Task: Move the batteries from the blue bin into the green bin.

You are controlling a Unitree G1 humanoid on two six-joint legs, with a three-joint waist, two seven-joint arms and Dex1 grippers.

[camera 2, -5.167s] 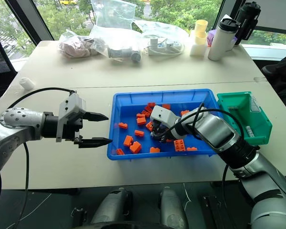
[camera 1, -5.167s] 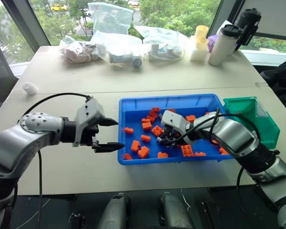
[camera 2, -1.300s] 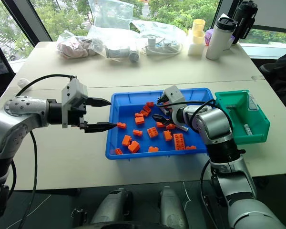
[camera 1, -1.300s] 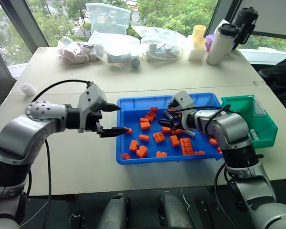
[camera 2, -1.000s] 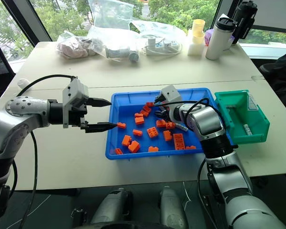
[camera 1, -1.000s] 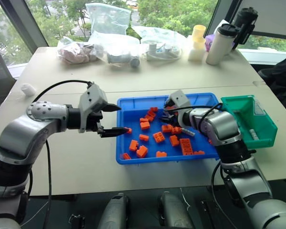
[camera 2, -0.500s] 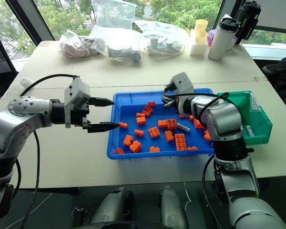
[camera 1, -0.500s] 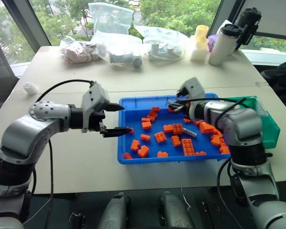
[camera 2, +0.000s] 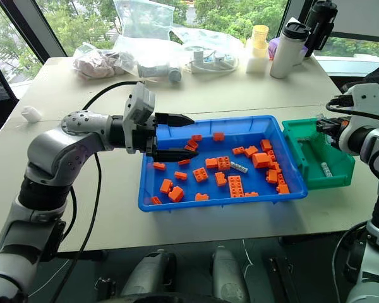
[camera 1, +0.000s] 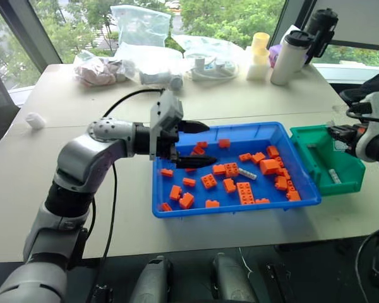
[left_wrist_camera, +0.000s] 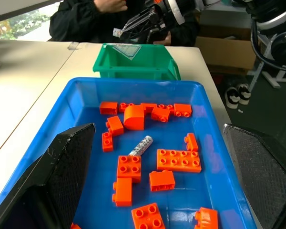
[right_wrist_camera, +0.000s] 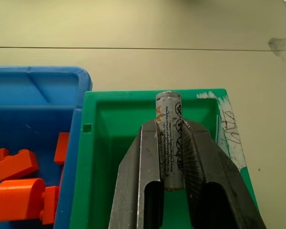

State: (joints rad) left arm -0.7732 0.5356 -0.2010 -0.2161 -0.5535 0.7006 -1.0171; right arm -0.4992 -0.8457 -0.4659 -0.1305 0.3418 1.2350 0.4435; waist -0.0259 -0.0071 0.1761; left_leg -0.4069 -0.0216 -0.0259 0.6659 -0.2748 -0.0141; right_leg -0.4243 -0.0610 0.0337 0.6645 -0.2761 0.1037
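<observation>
Bright-blue plastic: the blue bin (camera 1: 177, 211), wide and shallow, on a beige table (camera 1: 114, 107).
Contents: scattered orange toy bricks (camera 1: 245, 193) and one grey-silver battery (camera 1: 247, 173) lying among them near the middle.
Teal-green plastic: the green bin (camera 1: 306, 161), just beside the blue bin's right end; two batteries lying on its floor (camera 1: 333, 176).
Right gripper (right_wrist_camera: 174, 143): above the green bin, fingers pinched on another battery (right_wrist_camera: 169, 138), held lengthwise between them.
Left gripper (camera 1: 196, 144): over the blue bin's left part, pointing right, fingers (left_wrist_camera: 62, 167) spread apart, holding nothing.
Far edge of table: plastic bags (camera 1: 139, 44), cups (camera 1: 259, 53), a white bottle (camera 1: 285, 57).
</observation>
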